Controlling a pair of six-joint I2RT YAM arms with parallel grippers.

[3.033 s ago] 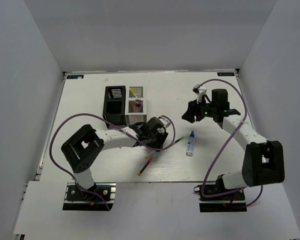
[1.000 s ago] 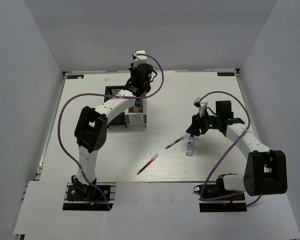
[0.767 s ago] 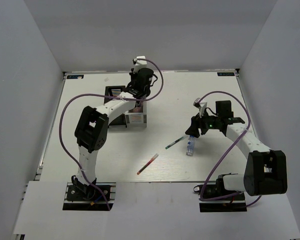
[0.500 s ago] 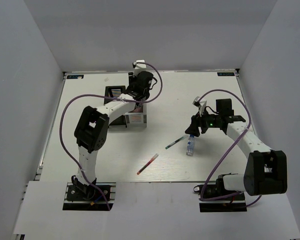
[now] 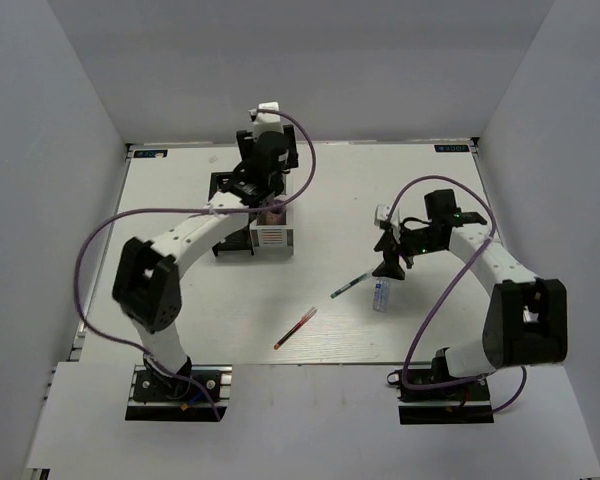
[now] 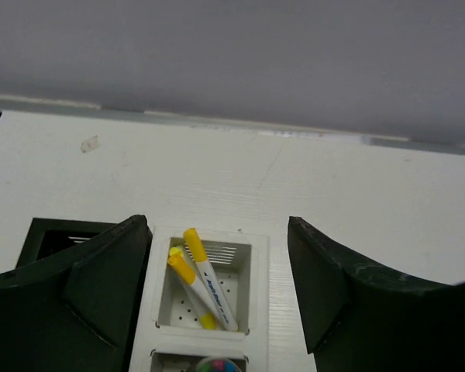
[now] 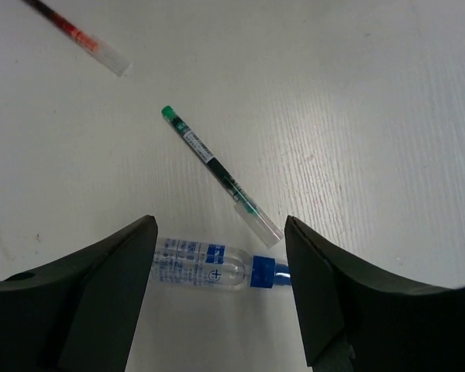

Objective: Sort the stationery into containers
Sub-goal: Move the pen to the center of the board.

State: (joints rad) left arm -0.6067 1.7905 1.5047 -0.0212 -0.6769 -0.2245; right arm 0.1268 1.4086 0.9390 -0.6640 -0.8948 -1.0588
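**Two pincers apart, three items loose on the counter**

Left pincer (image 6: 217, 248): fingers spread, holding nothing, above the white-grey organiser (image 6: 260, 302). This stands toward the far edge of the counter (image 5: 430, 180), with the black organiser (image 6: 50, 232) beside it on its left. Three yellow markers (image 6: 195, 267) lean in its rear compartment.

Right pincer (image 7: 219, 240): fingers spread, gripping nothing, over the clear bottle with blue cap (image 7: 205, 267), which lies flat right of centre.

Green pen (image 7: 217, 172): just beside the bottle.

Red pen (image 7: 77, 35): closer to the near edge.
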